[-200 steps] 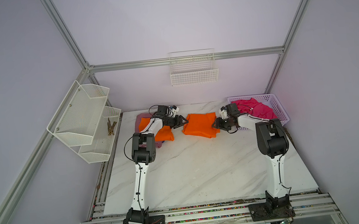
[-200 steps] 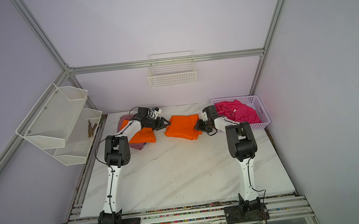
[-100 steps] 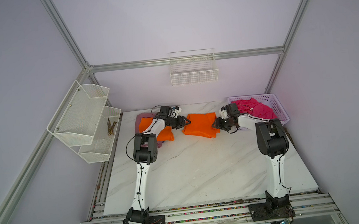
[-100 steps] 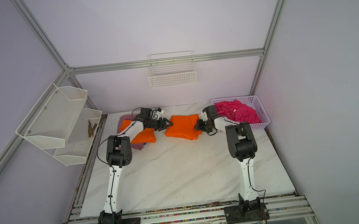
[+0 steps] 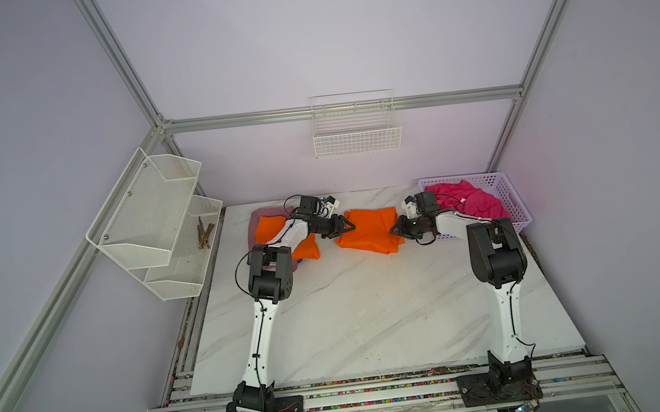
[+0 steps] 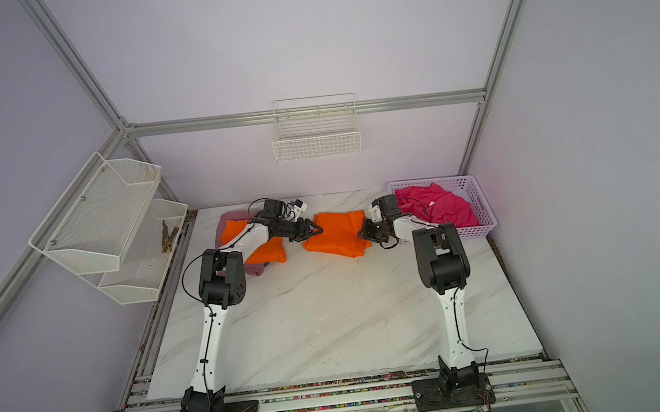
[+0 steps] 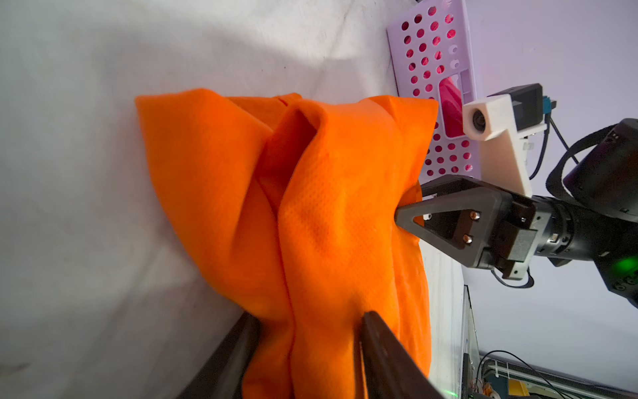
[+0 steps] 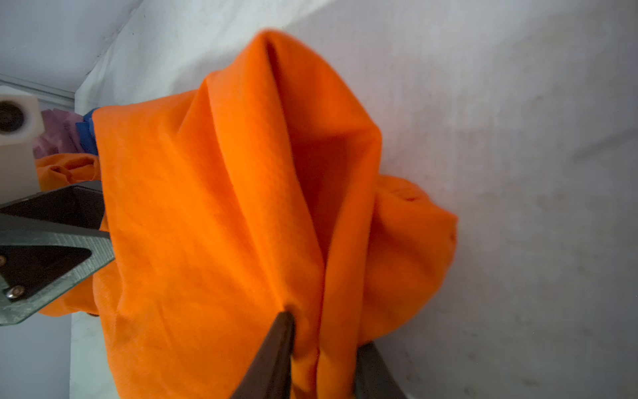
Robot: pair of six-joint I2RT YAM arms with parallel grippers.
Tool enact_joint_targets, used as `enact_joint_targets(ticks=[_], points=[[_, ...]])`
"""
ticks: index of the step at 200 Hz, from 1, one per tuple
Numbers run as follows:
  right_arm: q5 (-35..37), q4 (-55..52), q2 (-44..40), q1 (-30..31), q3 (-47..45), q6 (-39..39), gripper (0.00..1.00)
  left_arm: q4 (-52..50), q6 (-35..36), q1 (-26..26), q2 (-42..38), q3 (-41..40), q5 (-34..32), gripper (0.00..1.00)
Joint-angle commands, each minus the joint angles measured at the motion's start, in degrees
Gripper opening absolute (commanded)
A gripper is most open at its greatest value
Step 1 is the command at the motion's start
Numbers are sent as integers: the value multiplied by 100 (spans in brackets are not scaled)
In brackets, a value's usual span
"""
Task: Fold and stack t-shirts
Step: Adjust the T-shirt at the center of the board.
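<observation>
Shirt point(image 5: 368, 232), orange: lying bunched toward the back of the worktop point(image 5: 372, 307). Being pinched at one side by the right claw point(image 8: 324, 331), clenched on a fold. Being straddled at the opposite side by the left claw point(image 7: 307, 317), cloth filling the gap; cannot tell whether gripping or loose. Sitting between a stack point(image 5: 270, 230) topped in orange and a basket point(image 5: 517, 212) holding pink cloth point(image 5: 470, 200).
</observation>
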Motion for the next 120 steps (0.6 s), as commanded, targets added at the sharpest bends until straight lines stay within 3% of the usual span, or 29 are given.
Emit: enact_joint_targets(ticks=[1,44,87,120], points=[[-143,-29,345,93,3,116,24,4,11,-61,-21,-161,72,46],[-349,108,417,159,-21,171,0,25,33,-61,-143,-355,-5,20],[-448,189,289,169,-91,170,0,102,20,-61,-383,-636,-205,1],[-509,253,87,168,-227,191,0,81,20,-61,-608,-743,-364,0]])
